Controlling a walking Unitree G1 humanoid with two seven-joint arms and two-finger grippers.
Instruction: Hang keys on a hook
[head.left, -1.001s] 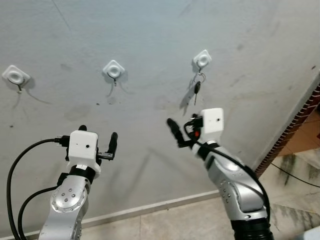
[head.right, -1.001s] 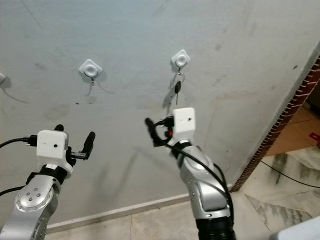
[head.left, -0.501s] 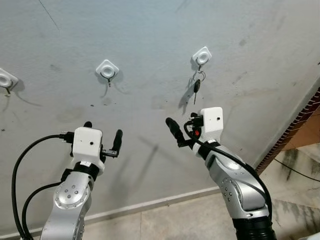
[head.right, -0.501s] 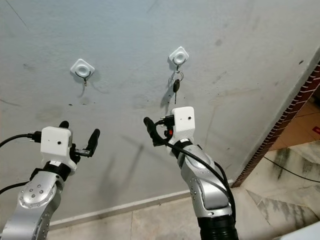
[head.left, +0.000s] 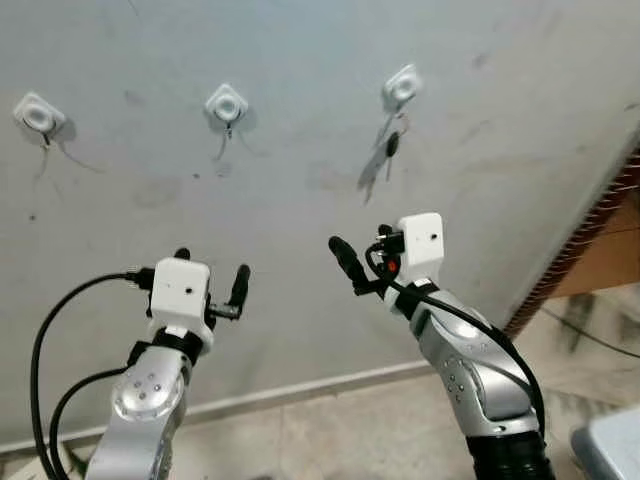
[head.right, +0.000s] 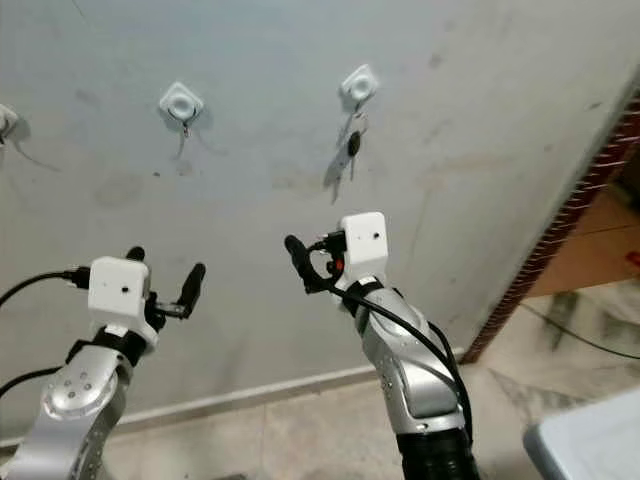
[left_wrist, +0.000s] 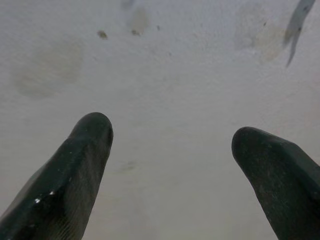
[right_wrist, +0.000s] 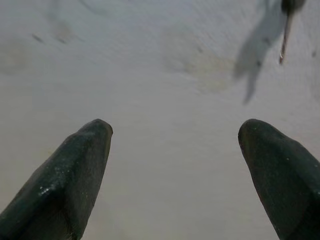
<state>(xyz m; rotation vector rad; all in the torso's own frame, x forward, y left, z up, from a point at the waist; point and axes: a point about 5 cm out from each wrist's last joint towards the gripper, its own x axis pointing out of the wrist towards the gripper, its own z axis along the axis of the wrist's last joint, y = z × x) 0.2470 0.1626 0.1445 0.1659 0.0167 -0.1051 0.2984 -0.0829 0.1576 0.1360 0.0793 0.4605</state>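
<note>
Keys (head.left: 392, 146) hanging from rightmost wall hook (head.left: 401, 88), above right gripper (head.left: 362, 262), fingers spread and empty, left gripper (head.left: 211, 280) likewise released.

Both silver arms are raised in front of the body, bent at the elbow, wrists tipped upward. The left gripper (head.left: 211, 278) sits above its white wrist block, its two black fingers spread wide apart with nothing between them; a black cable loops out from the wrist and down beside the forearm. The right gripper (head.left: 362, 262) is held higher and well apart from the left one, its white wrist block just beside it. Its black fingers (right_wrist: 70, 175) stand wide apart and hold nothing.
</note>
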